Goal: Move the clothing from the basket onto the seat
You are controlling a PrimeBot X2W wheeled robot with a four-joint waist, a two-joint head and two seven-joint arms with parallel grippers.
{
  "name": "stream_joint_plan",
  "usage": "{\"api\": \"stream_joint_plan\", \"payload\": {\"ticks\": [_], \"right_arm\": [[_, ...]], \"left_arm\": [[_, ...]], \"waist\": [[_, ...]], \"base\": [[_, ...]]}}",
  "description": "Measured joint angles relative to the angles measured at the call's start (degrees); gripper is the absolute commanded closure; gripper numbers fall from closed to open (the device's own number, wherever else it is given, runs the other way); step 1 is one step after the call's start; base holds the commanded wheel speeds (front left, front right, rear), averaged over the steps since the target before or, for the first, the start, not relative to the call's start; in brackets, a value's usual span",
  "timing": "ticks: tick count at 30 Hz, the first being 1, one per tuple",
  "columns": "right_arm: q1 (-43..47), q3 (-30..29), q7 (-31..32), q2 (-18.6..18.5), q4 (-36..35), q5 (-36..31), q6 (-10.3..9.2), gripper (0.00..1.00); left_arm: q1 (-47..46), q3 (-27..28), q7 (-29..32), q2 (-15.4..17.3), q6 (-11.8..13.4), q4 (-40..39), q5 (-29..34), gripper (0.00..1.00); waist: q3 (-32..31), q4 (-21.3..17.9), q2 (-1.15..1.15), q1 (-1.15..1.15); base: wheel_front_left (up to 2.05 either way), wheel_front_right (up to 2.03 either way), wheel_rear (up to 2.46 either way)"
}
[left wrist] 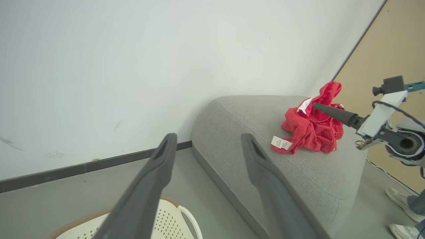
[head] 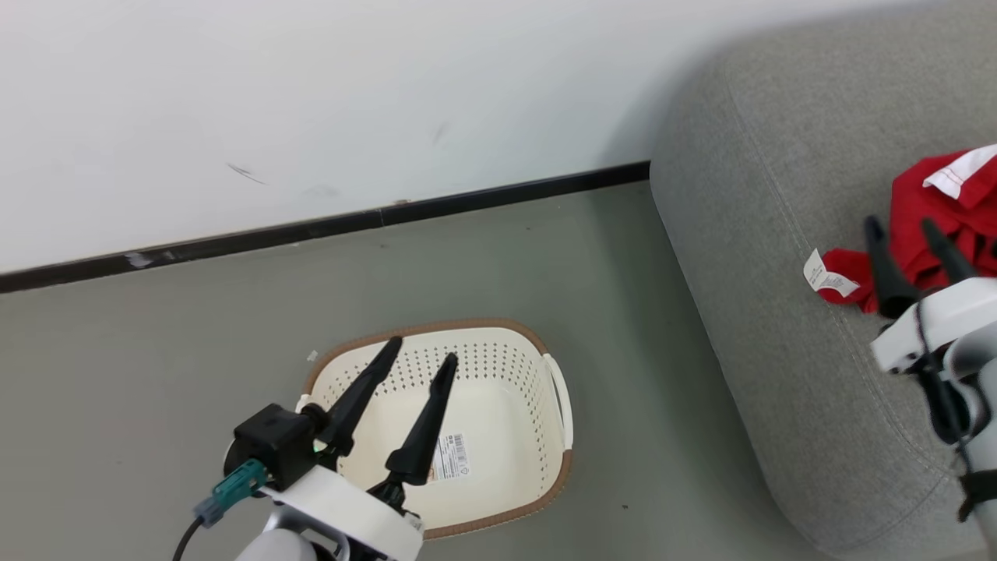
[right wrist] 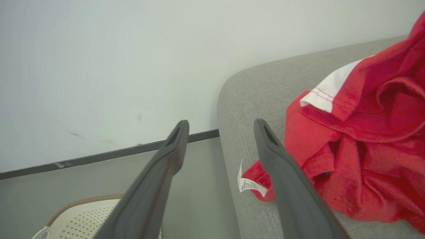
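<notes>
Two grippers in sight, both with fingers spread wide apart.

- Left gripper [head: 424, 349]: hangs over the basket [head: 506, 366], fingers pointing toward the wall [head: 311, 93]. In its own wrist view, floor and seat edge show between the two fingers [left wrist: 156, 172].
- Right gripper [head: 900, 222]: over the seat [head: 763, 234], at the near side of the clothing [head: 977, 218]. In its own wrist view the right-hand finger [right wrist: 285, 172] overlaps the garment's edge, and the gap between the fingers shows floor, seat, the label and a small red corner of the garment. Cannot tell whether that finger touches the cloth.
- Clothing: a crumpled red heap lying on the seat's top, toward its rounded end. A white trim band [right wrist: 328, 91] sits on the upper side. A white care label [head: 827, 278] sticks out from the heap's lower corner, lying on the grey fabric.
- Basket: stands on the grey-green floor [head: 156, 351], near the seat's end but apart from it. Brown rim, perforated cream wall, white handle on the seat side. A barcode sticker [head: 452, 456] lies on its inner bottom.
- Black skirting strip [head: 311, 226] runs along the wall's foot.
- Left wrist view: a person's pale shoes [left wrist: 400, 199] on the floor beyond the seat, by the right arm.
</notes>
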Motion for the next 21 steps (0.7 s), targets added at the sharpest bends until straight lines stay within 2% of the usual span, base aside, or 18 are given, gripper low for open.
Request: {"api": "stream_joint_plan", "payload": {"ticks": [5, 21], "right_arm": [[3.1, 0.9, 0.0, 3.4, -4.8, -0.5, 0.0, 0.0], [14.4, -0.9, 0.0, 6.7, -12.8, -6.6, 0.0, 0.0]], "left_arm": [[2.4, 3.3, -1.1, -0.1, 1.7, 1.3, -1.5, 0.0], [6.4, 8.0, -2.1, 1.7, 4.4, 7.9, -1.1, 0.0]], "waist": [[-2.2, 1.3, 0.0, 0.0], [-7.2, 7.1, 0.0, 0.0]], "base": [[0.0, 0.0, 0.0], [0.0, 0.0, 0.0]]}}
